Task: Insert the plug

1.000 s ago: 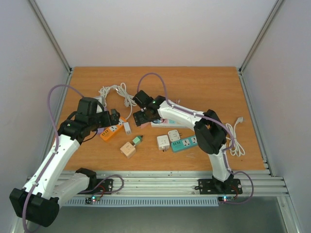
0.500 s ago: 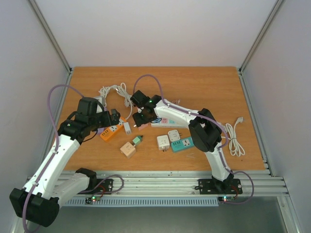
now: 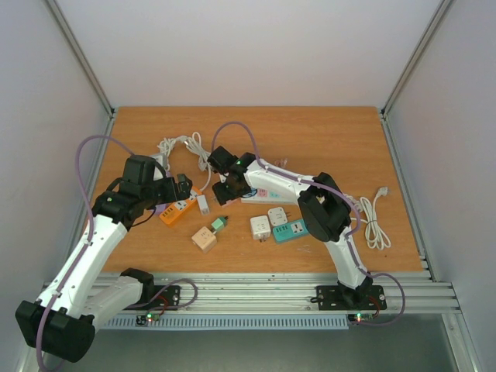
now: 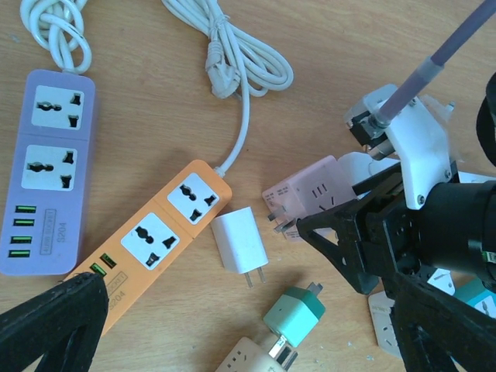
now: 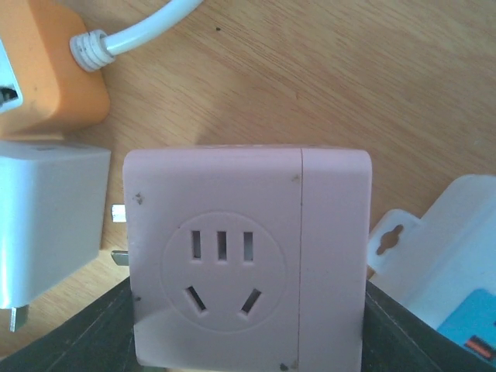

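My right gripper (image 3: 222, 188) is shut on a pink cube adapter (image 5: 248, 271), low over the table. Its metal prongs (image 4: 277, 223) point left, toward a white charger (image 4: 239, 242) and the orange power strip (image 4: 155, 232). The adapter also shows in the left wrist view (image 4: 310, 190), a short gap from the strip's end socket (image 4: 194, 198). My left gripper (image 4: 248, 333) is open and empty, above the orange strip (image 3: 177, 209); its fingers (image 4: 46, 325) stand wide apart.
A purple power strip (image 4: 50, 163) lies left of the orange one. A green plug (image 4: 293, 318) lies beside a beige cube (image 3: 204, 239). White cubes (image 3: 260, 227), a teal strip (image 3: 293, 229) and a white strip (image 3: 260, 195) lie right. White cables lie at the back (image 3: 186, 147) and right (image 3: 377, 221).
My right gripper has come down a little and closed on the pink adapter. The left arm has not moved.
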`<state>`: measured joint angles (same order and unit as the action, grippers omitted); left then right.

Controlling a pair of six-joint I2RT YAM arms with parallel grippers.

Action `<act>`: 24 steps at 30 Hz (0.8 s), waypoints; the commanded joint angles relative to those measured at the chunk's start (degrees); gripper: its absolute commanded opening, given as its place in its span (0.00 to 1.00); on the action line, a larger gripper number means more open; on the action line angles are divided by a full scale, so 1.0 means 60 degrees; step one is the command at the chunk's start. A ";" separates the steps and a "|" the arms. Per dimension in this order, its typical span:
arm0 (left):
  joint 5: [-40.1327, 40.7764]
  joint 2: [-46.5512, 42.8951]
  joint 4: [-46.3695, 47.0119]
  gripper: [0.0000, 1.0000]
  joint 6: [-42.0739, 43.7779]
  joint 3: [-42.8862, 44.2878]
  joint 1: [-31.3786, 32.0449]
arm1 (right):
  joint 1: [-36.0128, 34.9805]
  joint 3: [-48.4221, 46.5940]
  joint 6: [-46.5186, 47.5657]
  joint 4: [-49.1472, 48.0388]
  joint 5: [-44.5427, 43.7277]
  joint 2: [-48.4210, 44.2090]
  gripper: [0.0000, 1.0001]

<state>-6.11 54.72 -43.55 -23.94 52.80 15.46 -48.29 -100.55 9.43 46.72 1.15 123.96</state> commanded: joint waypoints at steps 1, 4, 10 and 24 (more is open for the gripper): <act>-0.0330 -0.0145 0.0377 0.99 0.0114 -0.0017 -0.0032 | -0.0066 -0.0195 0.0102 0.0073 -0.0555 -0.0076 0.56; -0.0482 -0.0156 0.0430 0.99 0.0181 -0.0050 -0.0032 | -0.0066 0.0429 0.0202 -0.0632 -0.0782 -0.0823 0.54; -0.2422 -0.0310 0.1076 0.99 0.0318 -0.0274 -0.0022 | -0.0184 0.2482 0.0094 -0.1872 -0.1228 -0.3258 0.52; -0.6232 0.0574 0.4334 0.99 -0.2920 -0.1322 0.0362 | -0.0886 0.5764 -0.0298 -0.4191 -0.0305 -0.7124 0.53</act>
<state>-35.66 55.68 -28.69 -30.96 47.94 16.88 -51.94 -67.57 8.91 27.42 -2.96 83.11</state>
